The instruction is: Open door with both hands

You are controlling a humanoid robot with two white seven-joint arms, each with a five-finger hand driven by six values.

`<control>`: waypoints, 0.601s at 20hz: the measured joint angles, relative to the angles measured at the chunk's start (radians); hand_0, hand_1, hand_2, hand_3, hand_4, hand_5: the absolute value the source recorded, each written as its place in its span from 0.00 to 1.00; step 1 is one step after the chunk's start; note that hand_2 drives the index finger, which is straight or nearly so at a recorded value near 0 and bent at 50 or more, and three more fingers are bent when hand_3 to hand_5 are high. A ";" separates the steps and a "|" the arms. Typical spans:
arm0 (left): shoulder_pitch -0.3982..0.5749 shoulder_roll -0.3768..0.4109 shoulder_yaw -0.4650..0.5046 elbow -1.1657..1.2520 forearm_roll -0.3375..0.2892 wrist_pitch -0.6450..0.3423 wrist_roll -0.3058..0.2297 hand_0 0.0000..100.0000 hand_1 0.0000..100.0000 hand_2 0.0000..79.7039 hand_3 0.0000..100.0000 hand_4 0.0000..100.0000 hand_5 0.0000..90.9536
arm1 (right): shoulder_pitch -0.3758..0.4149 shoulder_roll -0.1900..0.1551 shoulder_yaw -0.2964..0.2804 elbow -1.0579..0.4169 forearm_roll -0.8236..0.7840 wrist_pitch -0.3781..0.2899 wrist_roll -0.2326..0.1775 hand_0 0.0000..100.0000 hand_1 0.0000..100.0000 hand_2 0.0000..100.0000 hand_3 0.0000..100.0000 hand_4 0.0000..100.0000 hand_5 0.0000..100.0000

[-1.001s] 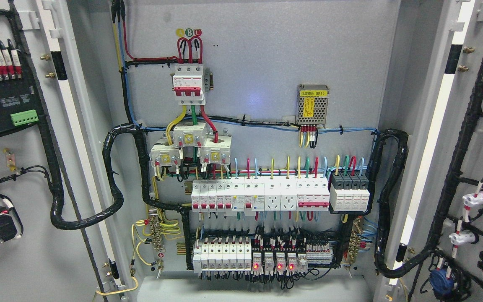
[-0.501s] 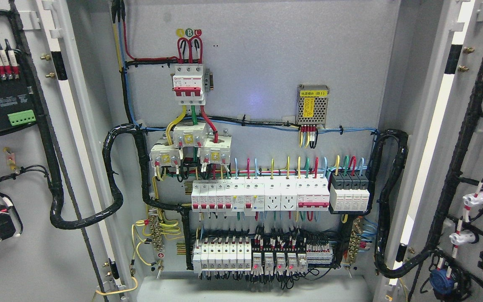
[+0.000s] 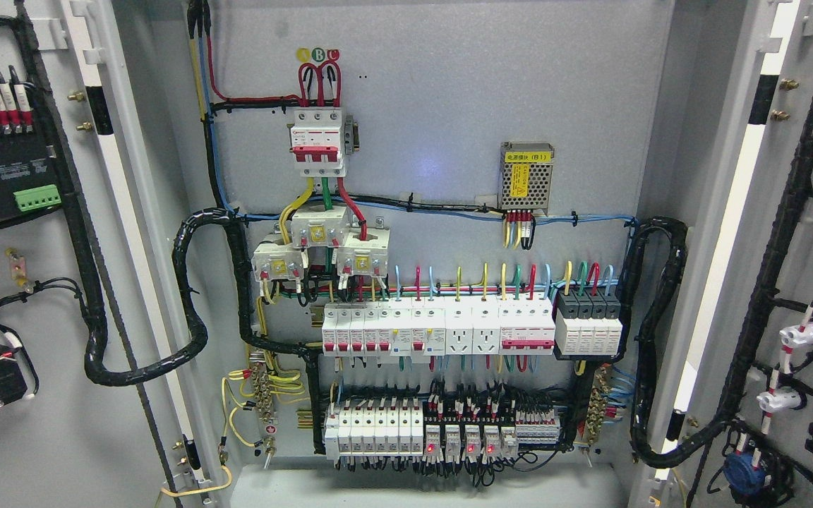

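Both doors of the electrical cabinet stood swung wide open, their inner faces turned toward the camera. The left door [image 3: 39,296] filled the left edge of the frame, grey metal carrying a black module with a green terminal strip [image 3: 37,197] in the upper left and a thick black cable loom [image 3: 188,310] that looped from it into the cabinet. The right door [image 3: 812,268] filled the right edge, crossed by black wire bundles with white and red connectors and a blue part near the lower right corner.

Between the doors, the grey back panel [image 3: 449,106] lay fully exposed. A red-levered main breaker [image 3: 317,141] sat in the upper centre-left, a perforated power supply with a yellow label [image 3: 526,176] right of centre, and a row of white breakers [image 3: 438,330] ran across the middle, with a lower row showing small red lights at the bottom centre.

Neither robot hand appeared anywhere in the frame, so how their fingers stood could not be told.
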 measured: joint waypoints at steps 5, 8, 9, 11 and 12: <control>0.041 -0.007 -0.020 -0.059 -0.010 -0.006 -0.001 0.00 0.00 0.00 0.00 0.00 0.00 | -0.001 -0.007 0.021 -0.014 0.000 -0.002 0.000 0.19 0.00 0.00 0.00 0.00 0.00; 0.063 -0.016 -0.033 -0.092 -0.035 -0.011 -0.001 0.00 0.00 0.00 0.00 0.00 0.00 | -0.008 -0.012 0.036 -0.021 0.000 -0.016 0.000 0.19 0.00 0.00 0.00 0.00 0.00; 0.068 -0.020 -0.037 -0.101 -0.042 -0.011 -0.002 0.00 0.00 0.00 0.00 0.00 0.00 | -0.010 -0.014 0.041 -0.023 0.000 -0.020 0.000 0.19 0.00 0.00 0.00 0.00 0.00; 0.077 -0.026 -0.047 -0.119 -0.057 -0.012 -0.002 0.00 0.00 0.00 0.00 0.00 0.00 | -0.017 -0.017 0.053 -0.027 0.001 -0.024 0.000 0.19 0.00 0.00 0.00 0.00 0.00; 0.080 -0.029 -0.053 -0.127 -0.065 -0.012 -0.002 0.00 0.00 0.00 0.00 0.00 0.00 | -0.021 -0.019 0.061 -0.028 0.001 -0.025 0.001 0.19 0.00 0.00 0.00 0.00 0.00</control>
